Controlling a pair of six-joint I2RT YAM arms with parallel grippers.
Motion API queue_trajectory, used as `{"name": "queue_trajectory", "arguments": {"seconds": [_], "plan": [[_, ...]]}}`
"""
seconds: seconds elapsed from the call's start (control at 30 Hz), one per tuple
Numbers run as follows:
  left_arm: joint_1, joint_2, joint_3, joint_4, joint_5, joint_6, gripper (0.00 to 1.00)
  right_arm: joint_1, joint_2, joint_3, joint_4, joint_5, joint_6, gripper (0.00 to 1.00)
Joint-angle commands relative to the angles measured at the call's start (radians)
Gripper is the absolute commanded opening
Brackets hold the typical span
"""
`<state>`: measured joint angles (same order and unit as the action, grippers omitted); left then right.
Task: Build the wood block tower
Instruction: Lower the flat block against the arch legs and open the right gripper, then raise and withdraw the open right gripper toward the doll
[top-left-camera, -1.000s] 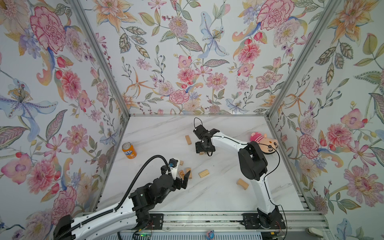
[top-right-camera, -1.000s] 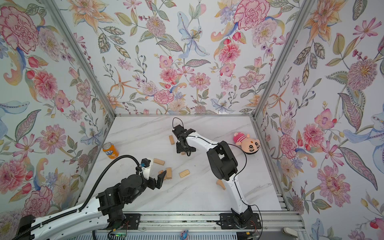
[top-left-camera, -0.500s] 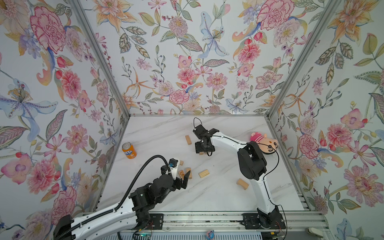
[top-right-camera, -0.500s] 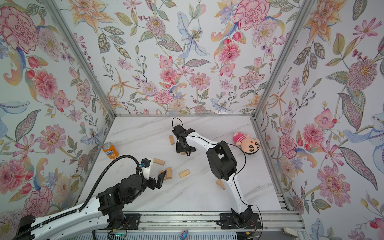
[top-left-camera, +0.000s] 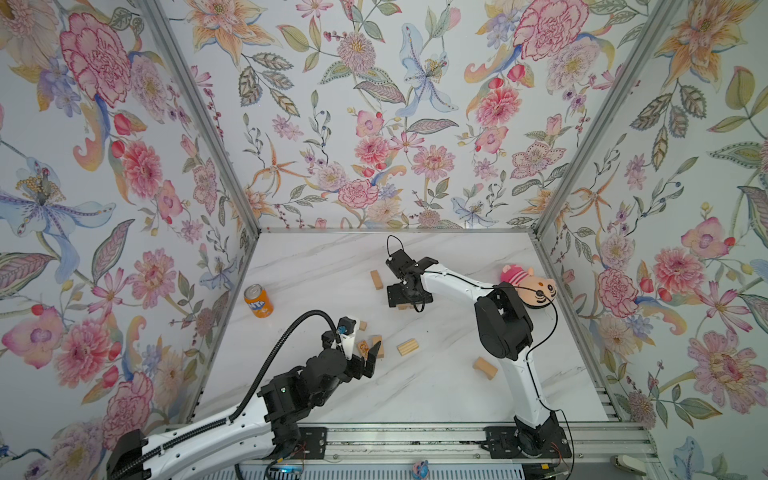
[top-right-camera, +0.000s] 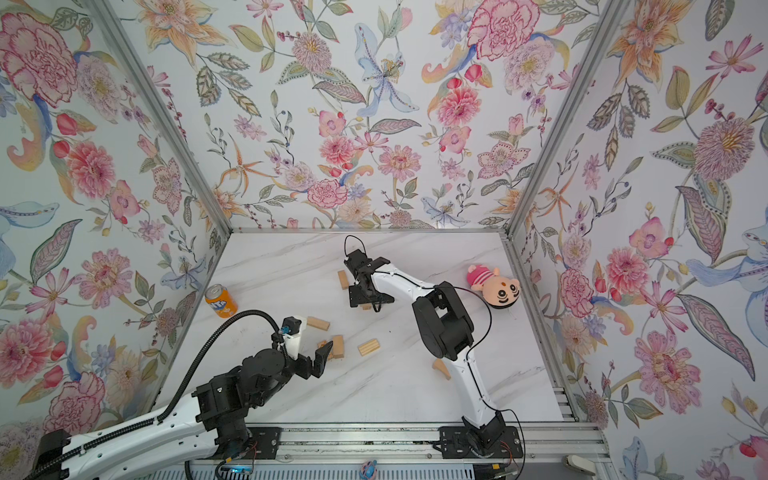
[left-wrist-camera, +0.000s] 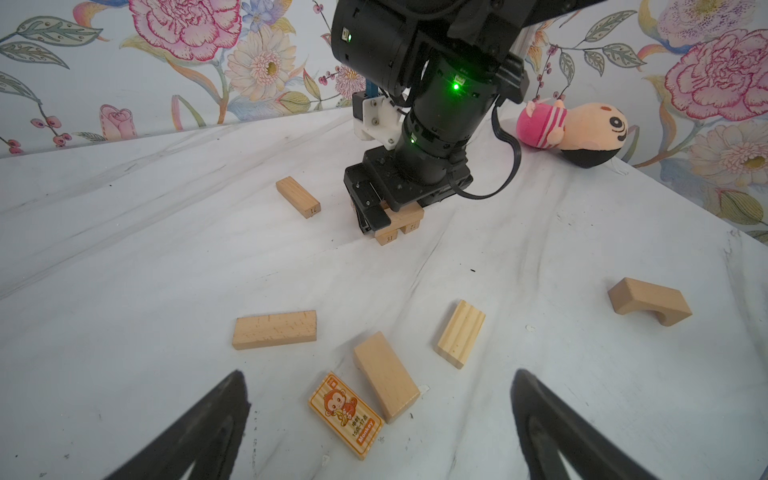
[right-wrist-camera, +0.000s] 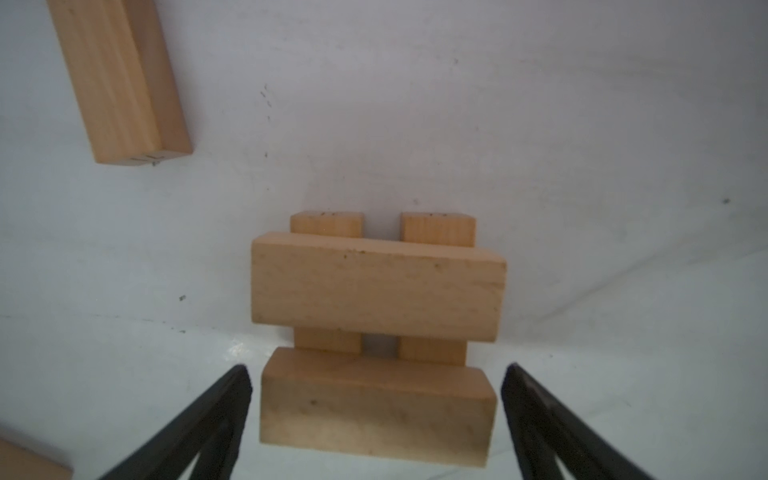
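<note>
While the right fingers (right-wrist-camera: 216, 415) stand spread either side of one top block (right-wrist-camera: 376, 409) of the low tower (right-wrist-camera: 378, 286), gripping nothing, a crooked lift could clip it and shift that layer; the left fingers (left-wrist-camera: 208, 424), open, hover well apart from the tower.

An orange soda can (top-left-camera: 258, 301) stands upright near the left edge of the white marbled table (top-left-camera: 436, 386). A plush doll (top-right-camera: 494, 286) in a pink striped outfit lies on its side by the right wall. Flowered wallpaper (top-left-camera: 374, 124) covers all three walls.
</note>
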<state>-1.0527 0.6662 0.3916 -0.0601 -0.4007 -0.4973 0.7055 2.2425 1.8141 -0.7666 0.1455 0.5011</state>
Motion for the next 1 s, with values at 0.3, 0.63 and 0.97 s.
{"name": "queue_trajectory", "arguments": {"seconds": [0.3, 0.63, 0.97], "plan": [[0.014, 0.007, 0.039, -0.024, -0.026, 0.003, 0.99, 0.005, -0.119, -0.003, -0.022, 0.039, -0.035, 0.99], [0.014, 0.026, 0.093, -0.058, 0.012, -0.041, 0.99, 0.022, -0.328, -0.169, -0.014, 0.049, -0.066, 0.99], [-0.014, 0.048, 0.073, -0.092, 0.028, -0.191, 0.99, 0.043, -0.587, -0.460, 0.080, 0.044, -0.051, 0.99]]}}
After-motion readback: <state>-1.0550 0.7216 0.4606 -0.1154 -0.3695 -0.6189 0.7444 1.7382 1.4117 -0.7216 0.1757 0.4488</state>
